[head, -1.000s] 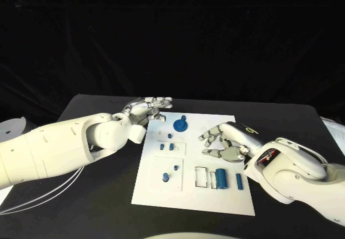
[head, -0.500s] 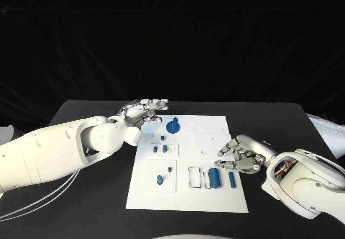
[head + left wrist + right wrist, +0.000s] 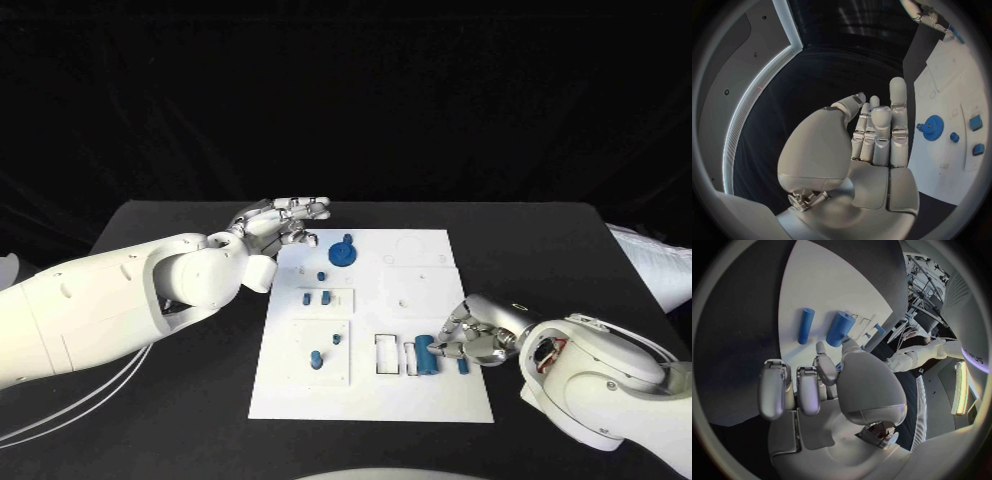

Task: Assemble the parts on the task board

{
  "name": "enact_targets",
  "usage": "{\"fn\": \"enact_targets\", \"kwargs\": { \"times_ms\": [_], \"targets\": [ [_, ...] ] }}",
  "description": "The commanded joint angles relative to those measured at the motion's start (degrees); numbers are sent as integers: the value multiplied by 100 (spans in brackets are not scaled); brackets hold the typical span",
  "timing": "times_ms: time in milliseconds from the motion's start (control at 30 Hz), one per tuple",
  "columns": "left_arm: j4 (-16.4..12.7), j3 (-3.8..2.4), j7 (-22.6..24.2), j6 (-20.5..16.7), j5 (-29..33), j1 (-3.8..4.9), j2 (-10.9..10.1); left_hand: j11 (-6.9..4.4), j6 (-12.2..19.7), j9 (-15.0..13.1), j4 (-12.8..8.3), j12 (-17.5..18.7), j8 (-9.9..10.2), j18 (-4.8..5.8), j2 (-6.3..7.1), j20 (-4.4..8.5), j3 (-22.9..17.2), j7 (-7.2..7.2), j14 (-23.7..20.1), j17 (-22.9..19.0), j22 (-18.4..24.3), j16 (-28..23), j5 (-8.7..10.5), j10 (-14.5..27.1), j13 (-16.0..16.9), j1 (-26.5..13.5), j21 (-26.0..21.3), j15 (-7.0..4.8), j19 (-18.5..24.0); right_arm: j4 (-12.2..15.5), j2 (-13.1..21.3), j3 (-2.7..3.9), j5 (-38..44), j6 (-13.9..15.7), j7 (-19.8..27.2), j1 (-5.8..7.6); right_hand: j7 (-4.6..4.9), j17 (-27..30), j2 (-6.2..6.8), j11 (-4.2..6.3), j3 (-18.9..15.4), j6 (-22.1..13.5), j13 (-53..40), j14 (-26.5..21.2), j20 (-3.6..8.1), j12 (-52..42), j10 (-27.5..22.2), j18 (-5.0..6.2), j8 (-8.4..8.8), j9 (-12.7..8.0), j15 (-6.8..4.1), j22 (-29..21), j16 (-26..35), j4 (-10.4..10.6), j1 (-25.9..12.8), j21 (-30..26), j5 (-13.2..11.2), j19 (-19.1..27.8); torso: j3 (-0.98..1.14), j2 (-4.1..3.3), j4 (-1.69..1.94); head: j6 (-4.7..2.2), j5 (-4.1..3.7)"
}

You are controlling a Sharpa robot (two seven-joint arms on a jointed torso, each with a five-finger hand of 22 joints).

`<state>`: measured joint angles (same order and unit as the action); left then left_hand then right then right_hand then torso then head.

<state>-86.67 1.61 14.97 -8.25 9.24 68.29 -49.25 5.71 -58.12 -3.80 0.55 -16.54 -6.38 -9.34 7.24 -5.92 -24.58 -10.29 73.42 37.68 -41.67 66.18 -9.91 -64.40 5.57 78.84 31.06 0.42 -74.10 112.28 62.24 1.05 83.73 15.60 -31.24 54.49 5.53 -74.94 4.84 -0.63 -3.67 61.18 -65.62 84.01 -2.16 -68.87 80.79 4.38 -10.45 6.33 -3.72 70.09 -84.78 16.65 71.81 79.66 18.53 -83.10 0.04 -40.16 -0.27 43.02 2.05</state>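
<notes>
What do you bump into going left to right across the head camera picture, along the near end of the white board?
Small blue peg → white rectangular frame → thick blue cylinder → right hand.

White task board (image 3: pixel 411 290) on a black table (image 3: pixel 173 240); blue parts, a gear (image 3: pixel 343 254) and cylinder (image 3: pixel 426 352); silver right hand (image 3: pixel 473 335), apparently plain metal.
</notes>
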Motion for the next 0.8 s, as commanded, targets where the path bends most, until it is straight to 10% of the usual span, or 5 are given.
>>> {"fn": "enact_targets", "kwargs": {
  "times_ms": [33,800],
  "targets": [
    [-14,-2,39,87,-14,-1,4,-20,46,-7,-28,-16,-1,-102,-22,2,4,4,-24,-7,-8,4,-23,36,9,-24,38,5,30,-39,-73,-2,180,-172,-224,-40,-22,-494,-24,6,-81,-1,-309,421,-34,-118,59,-42,-55,19,17,8,-23,-1,-71,25,34,-11,-4,-3,9,19,-12],
    [22,-1,9,94,-53,-6,10,-19,53,-8,-44,-38,-9,-103,-22,0,-2,3,-33,-26,-11,5,-22,52,11,-24,46,6,37,-124,-299,-3,753,-559,-274,-195,-102,-535,29,66,-611,101,-589,422,-2,-205,66,-47,-320,281,-27,48,-40,13,-648,44,-267,-8,-13,-9,24,69,-26]
  ]
}}
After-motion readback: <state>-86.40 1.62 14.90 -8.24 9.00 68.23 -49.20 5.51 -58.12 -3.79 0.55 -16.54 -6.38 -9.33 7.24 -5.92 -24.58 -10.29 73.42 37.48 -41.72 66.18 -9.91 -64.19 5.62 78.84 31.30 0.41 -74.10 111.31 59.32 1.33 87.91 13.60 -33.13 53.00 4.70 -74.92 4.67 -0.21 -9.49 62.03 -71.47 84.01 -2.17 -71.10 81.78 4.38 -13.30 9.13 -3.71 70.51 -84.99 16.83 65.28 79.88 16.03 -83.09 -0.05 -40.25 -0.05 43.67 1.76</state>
